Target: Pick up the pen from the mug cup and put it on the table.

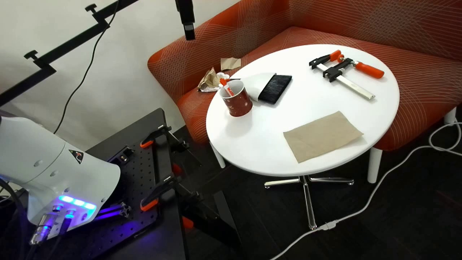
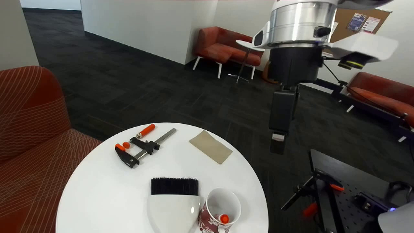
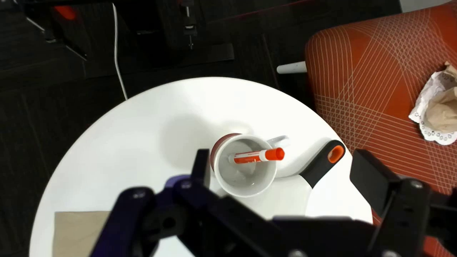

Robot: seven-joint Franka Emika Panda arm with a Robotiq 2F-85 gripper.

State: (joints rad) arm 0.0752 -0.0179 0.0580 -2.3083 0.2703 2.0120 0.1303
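Wrist view: the end effector (image 3: 281, 155) is spread wide, its two black fingers well apart; the mug (image 3: 242, 180) and the pen (image 3: 251, 157) show in the gap between them; in both exterior views it hangs above the level of the counter (image 3: 135, 142), well apart from the mug; the pen stands tilted inside the mug, its orange-red cap poking out over the rim just beside the mug's handle.

Upright, the mug stands near the edge of the round counter that faces the black platform (image 1: 140, 180) under the robot's base (image 1: 90, 173); crowding it on one side is the white hand brush (image 1: 258, 85), just beside it, though whether the two touch I cannot tell; its black bristles face the middle of the counter, and in the wrist view its black handle reaches the edge by the sofa (image 1: 361, 43).

Farther off, the orange-and-black clamp (image 1: 332, 73) lies near the edge farthest from the platform, its orange grip close to the rim; the brown paper sheet (image 1: 323, 136) lies flat near the edge away from the sofa; beyond the edge nearest the mug, crumpled paper (image 1: 209, 81) rests on the sofa with a flat brown piece (image 1: 231, 64) near it; the white cable (image 1: 329, 226) crosses the dark floor (image 1: 379, 224) beside the counter's metal foot (image 1: 308, 204).
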